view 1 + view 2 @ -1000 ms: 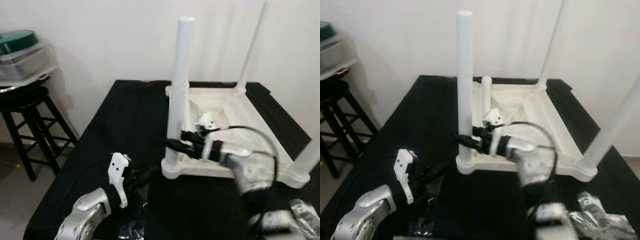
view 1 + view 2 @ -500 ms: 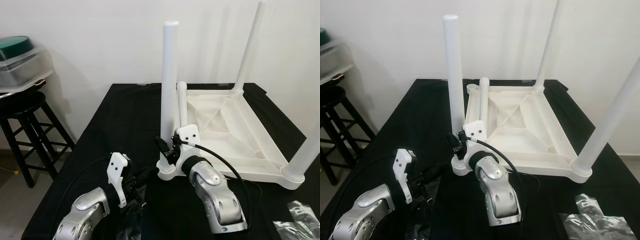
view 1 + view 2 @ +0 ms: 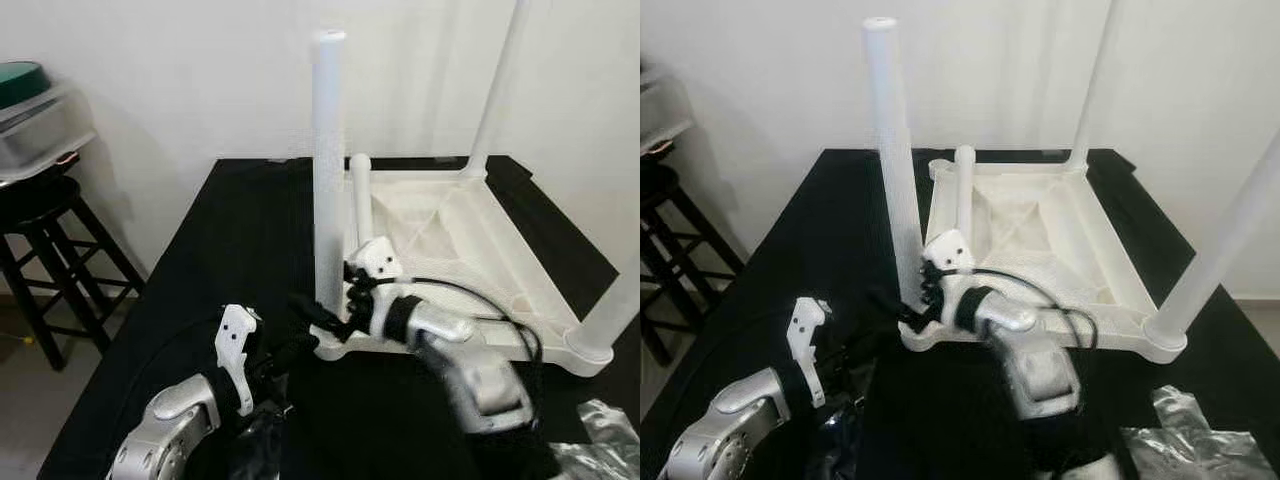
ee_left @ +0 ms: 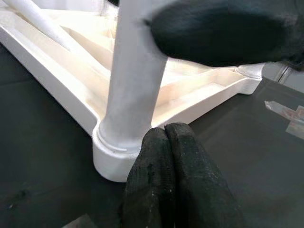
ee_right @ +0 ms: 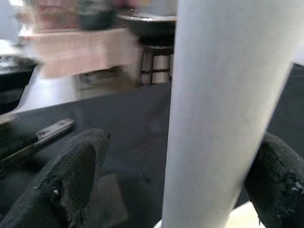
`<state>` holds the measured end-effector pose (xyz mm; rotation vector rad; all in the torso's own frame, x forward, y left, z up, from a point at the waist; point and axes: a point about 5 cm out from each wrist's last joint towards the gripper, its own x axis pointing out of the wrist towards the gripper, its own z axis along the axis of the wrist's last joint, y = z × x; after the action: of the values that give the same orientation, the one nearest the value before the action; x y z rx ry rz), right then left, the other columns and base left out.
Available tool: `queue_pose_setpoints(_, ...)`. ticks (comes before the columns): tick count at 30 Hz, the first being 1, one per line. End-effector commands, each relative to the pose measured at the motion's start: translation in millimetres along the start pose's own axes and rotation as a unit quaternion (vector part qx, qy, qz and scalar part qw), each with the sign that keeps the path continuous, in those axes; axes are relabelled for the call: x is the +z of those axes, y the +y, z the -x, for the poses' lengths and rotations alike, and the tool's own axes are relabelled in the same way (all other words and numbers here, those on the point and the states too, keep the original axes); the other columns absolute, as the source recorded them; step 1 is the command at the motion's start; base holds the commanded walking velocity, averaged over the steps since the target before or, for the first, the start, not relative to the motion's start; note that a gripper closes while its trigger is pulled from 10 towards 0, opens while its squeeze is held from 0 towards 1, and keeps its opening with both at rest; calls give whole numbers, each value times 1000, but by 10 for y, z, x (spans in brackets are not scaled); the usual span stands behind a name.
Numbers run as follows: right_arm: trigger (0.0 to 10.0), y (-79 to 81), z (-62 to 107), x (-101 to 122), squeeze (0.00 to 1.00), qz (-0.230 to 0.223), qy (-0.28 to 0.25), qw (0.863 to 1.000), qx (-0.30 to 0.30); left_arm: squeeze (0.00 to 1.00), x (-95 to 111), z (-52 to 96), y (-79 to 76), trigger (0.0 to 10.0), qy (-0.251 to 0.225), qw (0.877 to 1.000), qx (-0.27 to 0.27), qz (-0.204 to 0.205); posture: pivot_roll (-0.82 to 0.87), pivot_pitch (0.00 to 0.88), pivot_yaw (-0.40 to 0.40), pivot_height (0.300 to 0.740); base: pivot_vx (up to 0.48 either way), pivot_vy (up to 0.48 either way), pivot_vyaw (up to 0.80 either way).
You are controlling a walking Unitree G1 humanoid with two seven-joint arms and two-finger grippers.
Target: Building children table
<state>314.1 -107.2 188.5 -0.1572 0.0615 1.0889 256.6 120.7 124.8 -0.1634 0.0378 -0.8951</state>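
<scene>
A white children's table (image 3: 470, 250) lies upside down on a black-covered surface, with legs pointing up. Its near-left leg (image 3: 328, 170) stands upright in the corner socket. My right gripper (image 3: 315, 308) is at the base of this leg. In the right wrist view the leg (image 5: 223, 109) stands between the two black fingers (image 5: 71, 180), which are open and apart from it. My left gripper (image 3: 288, 352) hovers low over the black surface just in front of that corner (image 4: 109, 161), its fingers (image 4: 166, 156) pressed together and holding nothing. A loose leg (image 3: 361, 200) lies in the upturned tabletop behind.
A black stool (image 3: 45, 215) carrying a clear bin with a green lid (image 3: 30, 110) stands left of the work surface. Crumpled clear plastic (image 3: 1190, 440) lies near the right front. A white wall is close behind the table.
My right arm has swung, so its elbow now lies to the right and its gripper reaches left around the leg's base. The left arm has barely moved. The camera shifted slightly.
</scene>
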Motion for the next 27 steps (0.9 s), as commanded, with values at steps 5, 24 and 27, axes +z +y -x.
queue_pose_setpoints(5,10000,-201,52,126,0,-24,-23,995,98,0,3,-2,-14,10000,2,1000,0,-6,-26,0,2,740,0,0,0)
queue_pose_setpoints(24,0,-486,172,-33,0,-79,-8,986,144,0,-20,2,-36,10000,3,1000,-1,-5,-20,0,-4,740,0,0,0)
queue_pose_setpoints(27,0,-482,155,-107,0,-69,-1,991,116,0,-21,1,-43,10000,2,1000,-2,-5,-25,0,-7,740,0,0,0)
